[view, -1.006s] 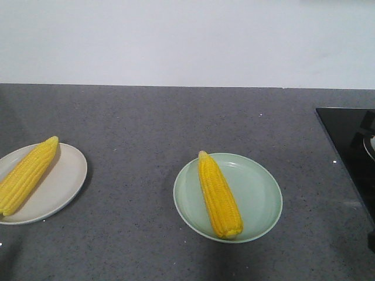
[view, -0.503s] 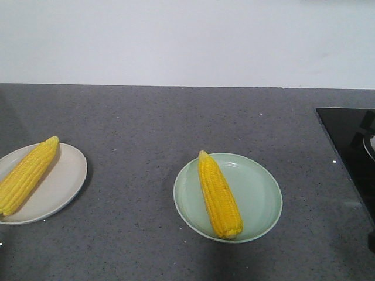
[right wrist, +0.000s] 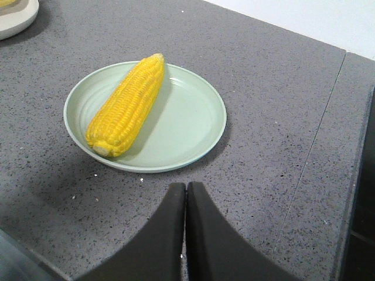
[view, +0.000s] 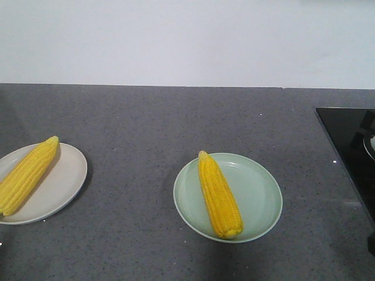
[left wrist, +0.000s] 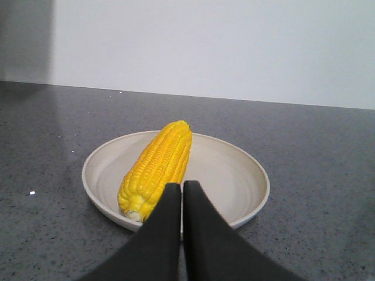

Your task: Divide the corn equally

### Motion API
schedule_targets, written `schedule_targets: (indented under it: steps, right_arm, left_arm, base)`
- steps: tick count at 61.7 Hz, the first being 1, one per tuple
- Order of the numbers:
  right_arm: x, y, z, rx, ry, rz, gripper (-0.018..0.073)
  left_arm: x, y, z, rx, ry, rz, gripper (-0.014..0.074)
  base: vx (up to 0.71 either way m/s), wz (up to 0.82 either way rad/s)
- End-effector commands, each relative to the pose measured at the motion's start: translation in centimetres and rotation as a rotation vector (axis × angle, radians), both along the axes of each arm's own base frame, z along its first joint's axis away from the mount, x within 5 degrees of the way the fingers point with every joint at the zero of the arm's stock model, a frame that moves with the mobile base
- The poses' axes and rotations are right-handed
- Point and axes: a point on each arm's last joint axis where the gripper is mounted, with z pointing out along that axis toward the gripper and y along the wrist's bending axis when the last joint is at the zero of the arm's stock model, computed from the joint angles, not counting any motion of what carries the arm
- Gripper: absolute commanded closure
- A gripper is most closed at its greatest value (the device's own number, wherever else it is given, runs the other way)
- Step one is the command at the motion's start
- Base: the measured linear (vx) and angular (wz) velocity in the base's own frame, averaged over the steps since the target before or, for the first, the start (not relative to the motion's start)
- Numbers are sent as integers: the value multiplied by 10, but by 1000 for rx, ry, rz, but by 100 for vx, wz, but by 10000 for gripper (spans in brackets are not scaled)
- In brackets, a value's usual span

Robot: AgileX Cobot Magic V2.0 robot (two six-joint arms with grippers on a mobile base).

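Front-facing view: two plates on the grey counter (view: 146, 129), nothing shifting from a second ago, cobs and plates all sitting where they were.
Left cob (view: 26, 174): lying across the beige plate (view: 61, 181), tip pointing away.
Right cob (view: 219, 194): lying on the green plate (view: 258, 196), well apart from the other.
Left gripper (left wrist: 177, 196): fingers pressed together, empty, hanging just in front of its plate.
Right gripper (right wrist: 186, 196): closed up too, carrying nothing, near the green plate's rim.
Verdict: one cob each, so the split looks done.
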Motion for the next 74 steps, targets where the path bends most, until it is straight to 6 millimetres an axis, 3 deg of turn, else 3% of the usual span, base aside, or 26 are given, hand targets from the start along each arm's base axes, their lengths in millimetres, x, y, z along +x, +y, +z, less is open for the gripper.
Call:
schedule_targets:
  steps: [1,47,61,74]
  right_arm:
    - [3,0,13,27,-74,-14,566]
    - [7,0,6,25,-89,-24,566]
    - [26,-1,-31,108,-305,-102,566]
    - [17,-9,-71,283,-417,-201,566]
  left_arm:
    - [0,0,3,-15,-84,-4,603]
    - [0,0,3,-15,-84,-4,603]
    - [0,0,3,-15,-84,-4,603]
    - [0,0,3,-15,-84,-4,603]
  base:
    - [0,0]
    - [0,0]
    - [0,0]
    - [0,0]
